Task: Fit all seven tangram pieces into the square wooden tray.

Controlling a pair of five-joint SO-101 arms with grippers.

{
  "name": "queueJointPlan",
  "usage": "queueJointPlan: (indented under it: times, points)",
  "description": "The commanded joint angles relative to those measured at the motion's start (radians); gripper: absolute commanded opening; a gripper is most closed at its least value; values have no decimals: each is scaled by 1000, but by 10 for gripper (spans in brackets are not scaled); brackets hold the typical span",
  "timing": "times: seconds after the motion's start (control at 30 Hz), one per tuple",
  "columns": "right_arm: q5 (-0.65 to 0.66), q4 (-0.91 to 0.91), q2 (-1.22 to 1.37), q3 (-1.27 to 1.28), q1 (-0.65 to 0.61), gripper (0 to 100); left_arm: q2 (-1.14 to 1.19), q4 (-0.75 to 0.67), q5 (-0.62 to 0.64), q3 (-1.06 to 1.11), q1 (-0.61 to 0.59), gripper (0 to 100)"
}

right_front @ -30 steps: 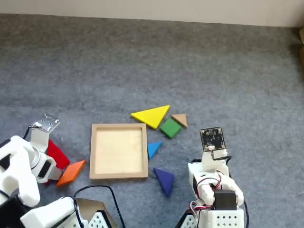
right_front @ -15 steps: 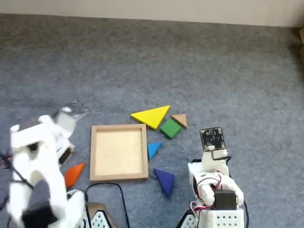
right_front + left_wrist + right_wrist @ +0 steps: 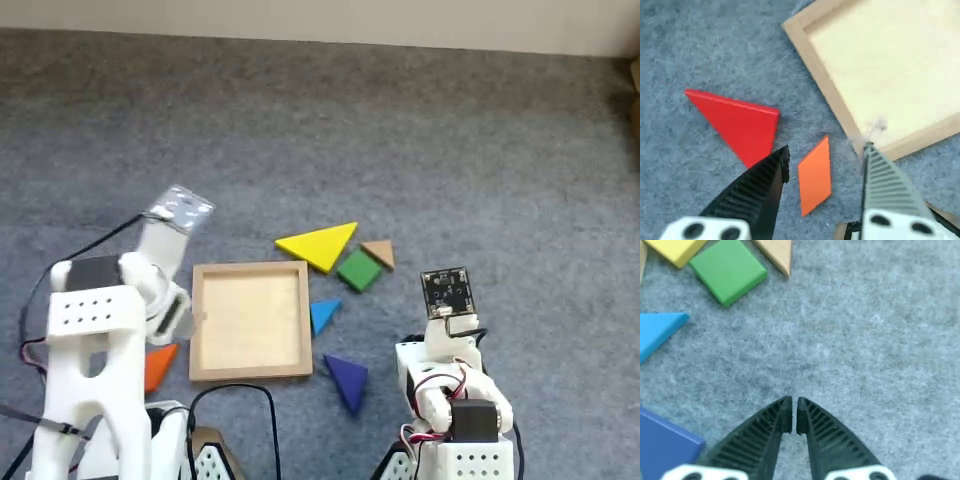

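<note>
The left claw point(image 3: 826, 150) is hanging partly open above the grey felt tabletop point(image 3: 450, 130). The orange wooden parallelogram point(image 3: 815, 177) is lying flat beneath it, between the two jaws and untouched. The red wooden triangle point(image 3: 737, 120) is resting just outside the dark jaw, apart from the orange piece. The square wooden tray point(image 3: 829, 86) is sitting bare just outside the pale jaw, its near corner close to that fingertip.

The step in hand is probably the pick of the orange piece. To do it well, the claw should be coming straight down with the piece centred, the jaws meeting its two long edges rather than its points. The pale jaw is looking likely to land on the tray rim, so a small shift toward the red triangle may help. The piece is thin, so the tips probably need to be pressing into the felt before closing, and closing slowly to avoid twisting it.

The right claw point(image 3: 792, 407) is pinched closed over bare felt. The green wooden square point(image 3: 727, 267) and the light blue wooden triangle point(image 3: 657, 332) are lying ahead of it, toward the tray.
</note>
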Motion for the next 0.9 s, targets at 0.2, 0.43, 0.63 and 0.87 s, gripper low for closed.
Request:
queueJointPlan:
  times: [0.2, 0.43, 0.63, 0.87]
  points:
    - [8, 7, -13, 148, 10, 33, -21, -35, 17, -31, -249, 282]
    - [8, 7, -13, 148, 10, 33, -18, -54, 21, -30, -282, 321]
    - [8, 7, -13, 148, 10, 33, 196, -115, 25, -87, -306, 321]
    - [8, 7, -13, 148, 10, 33, 582, -109, 21, -303, -352, 319]
